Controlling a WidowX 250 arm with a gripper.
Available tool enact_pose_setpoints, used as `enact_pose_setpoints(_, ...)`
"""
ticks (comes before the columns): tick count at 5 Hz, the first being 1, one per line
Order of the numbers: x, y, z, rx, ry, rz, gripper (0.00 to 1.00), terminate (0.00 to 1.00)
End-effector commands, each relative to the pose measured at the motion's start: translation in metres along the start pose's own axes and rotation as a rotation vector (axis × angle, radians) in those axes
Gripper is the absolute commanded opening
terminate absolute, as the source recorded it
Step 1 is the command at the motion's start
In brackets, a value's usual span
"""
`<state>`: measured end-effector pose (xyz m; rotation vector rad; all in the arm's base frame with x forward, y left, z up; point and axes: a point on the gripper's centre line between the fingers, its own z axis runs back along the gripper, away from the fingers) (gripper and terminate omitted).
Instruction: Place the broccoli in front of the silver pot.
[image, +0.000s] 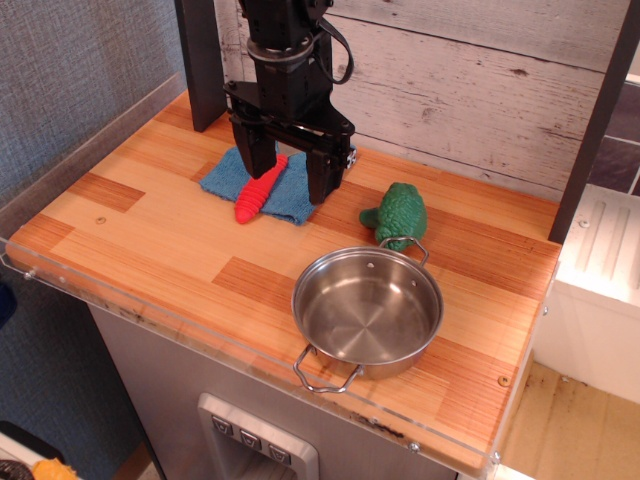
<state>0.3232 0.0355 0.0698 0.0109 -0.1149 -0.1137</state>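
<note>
Broccoli (398, 215): lying on the wooden counter (150, 230) just behind the silver pot (368, 305), its head close against the pot's rear wire handle (touching or only near, I cannot tell), well to the right of the tool.

Blue cloth (285, 192): sitting at the left rear of the counter with a red ridged toy (258, 187) resting on it, the toy's long axis running from rear right to front left.

Gripper (287, 172): hanging over the blue cloth with its two black fingers standing apart, holding nothing; the red toy's upper end is showing in the gap between them.

Direction to target: the broccoli is sitting to the right of the gripper and slightly nearer the counter's front edge, so the coming reach is looking like a sideways travel rightward before any descent (a judgement).

Broccoli axis: the stem is pointing left toward the gripper and the bumpy head is lying to the right, so the long axis is running roughly left to right.

Silver pot: standing empty at front right, its other handle overhanging toward the front edge.

Goal spot: the narrow strip of counter in front of the pot is waiting unoccupied.
</note>
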Motion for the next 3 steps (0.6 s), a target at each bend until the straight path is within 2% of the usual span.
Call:
enact_pose_setpoints(1,-0.0018,0.0061,0.0159,0.008,0.009,-0.014,1.00,0.00)
enact_pose_setpoints(2,-0.0018,0.0061,0.0159,0.008,0.009,-0.014,1.00,0.00)
enact_pose_setpoints(3,-0.0018,0.0061,0.0159,0.008,0.009,-0.014,1.00,1.00)
